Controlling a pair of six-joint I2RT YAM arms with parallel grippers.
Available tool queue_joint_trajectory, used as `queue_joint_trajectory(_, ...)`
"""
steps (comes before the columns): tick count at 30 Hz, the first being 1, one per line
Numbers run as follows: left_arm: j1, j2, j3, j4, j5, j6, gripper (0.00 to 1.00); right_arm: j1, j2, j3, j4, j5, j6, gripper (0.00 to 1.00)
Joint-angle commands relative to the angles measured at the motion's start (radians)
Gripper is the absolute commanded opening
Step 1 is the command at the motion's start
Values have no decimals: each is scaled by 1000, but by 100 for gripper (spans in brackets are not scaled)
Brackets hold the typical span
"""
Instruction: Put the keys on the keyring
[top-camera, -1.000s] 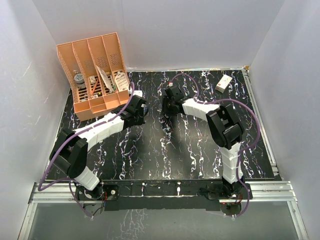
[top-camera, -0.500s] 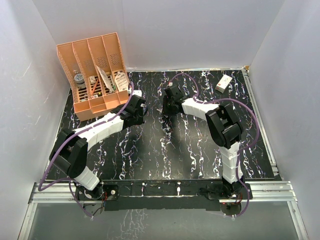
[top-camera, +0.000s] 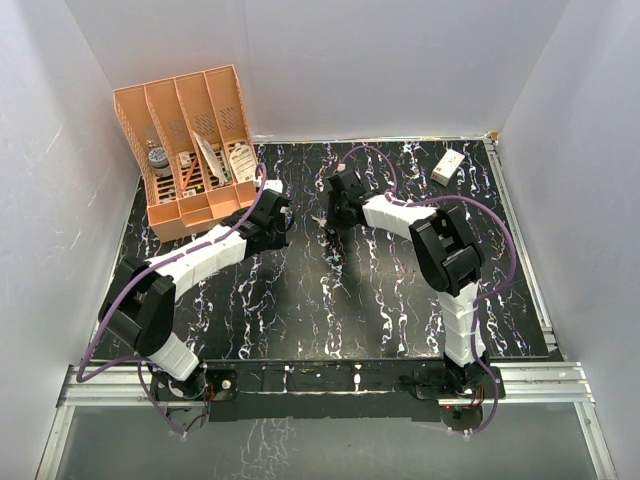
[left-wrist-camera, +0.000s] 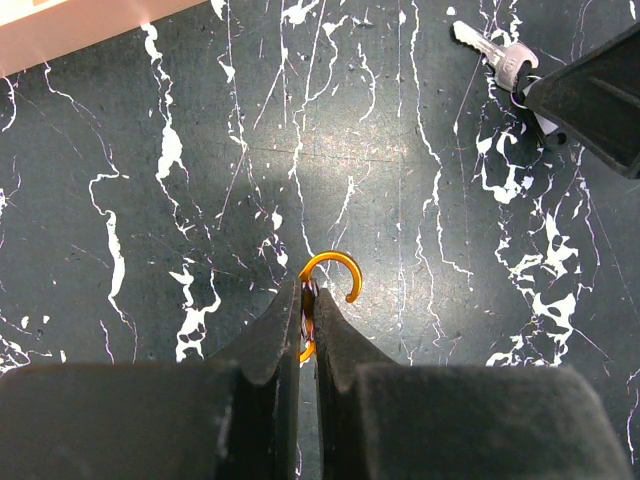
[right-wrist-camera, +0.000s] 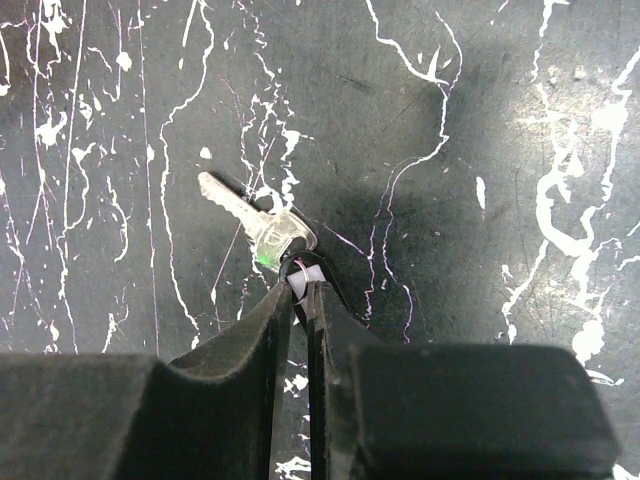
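Keys (right-wrist-camera: 258, 222) sit low by the marbled bench (right-wrist-camera: 480, 120), white tab (right-wrist-camera: 303, 277) at their head clamped in jaws of right gripper (right-wrist-camera: 300, 300); keyring (left-wrist-camera: 330, 275), nearby but apart, clamped in jaws of left gripper (left-wrist-camera: 308, 325).

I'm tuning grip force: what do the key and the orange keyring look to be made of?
The key looks like bare silvery metal: it glints and has a cut blade. The keyring is a glossy orange hook, thin and smooth. Coated or anodised metal seems likely, though plastic can't be ruled out.
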Motion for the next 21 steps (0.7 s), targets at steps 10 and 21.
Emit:
queue_joint_trajectory(10,12,-39,-14,3,12,8,0,-7,1,30,49,61,-11,2)
queue_joint_trajectory(21,14,-31,-6,0,18,6,0,-6,-166,-132,218,91,-71,0)
